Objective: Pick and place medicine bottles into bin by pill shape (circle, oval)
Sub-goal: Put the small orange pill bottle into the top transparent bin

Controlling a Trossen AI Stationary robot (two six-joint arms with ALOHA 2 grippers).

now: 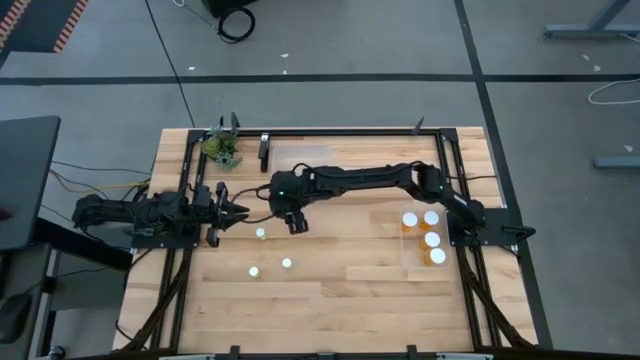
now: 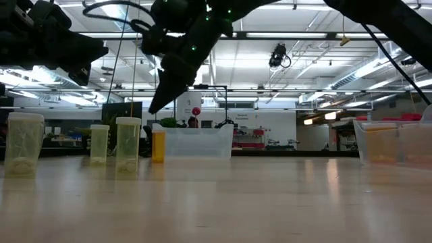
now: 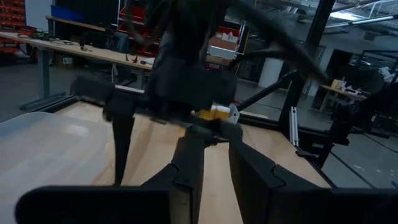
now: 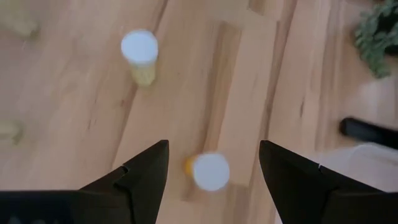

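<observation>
Pale wooden tabletop [image 1: 340, 290] carries the sorting job, with a clear bin [image 1: 425, 240] on its right side already holding four medicine bottles, white caps up. A second clear bin [image 1: 300, 157] sits at the far edge. Three loose bottles [image 1: 286, 263] stand in the open on the left half.

Right pincer [image 1: 296, 222] reaches across to the middle of the tabletop and hangs above it, its two fingers [image 4: 140, 171] spread wide with nothing between them. In its wrist view a white-capped orange bottle [image 4: 209, 171] stands upright almost straight below the gap, a little nearer one finger than the other, so its long axis runs up toward the pincer. Another bottle [image 4: 140, 53] stands farther off on the wood.

Left pincer [image 1: 238, 210] waits at the left edge of the tabletop, slightly open and holding nothing.

By my reading the right arm is the nearer one to that bottle, and the coming move is a plain descent with a small sideways correction to centre the cap between the fingers
</observation>
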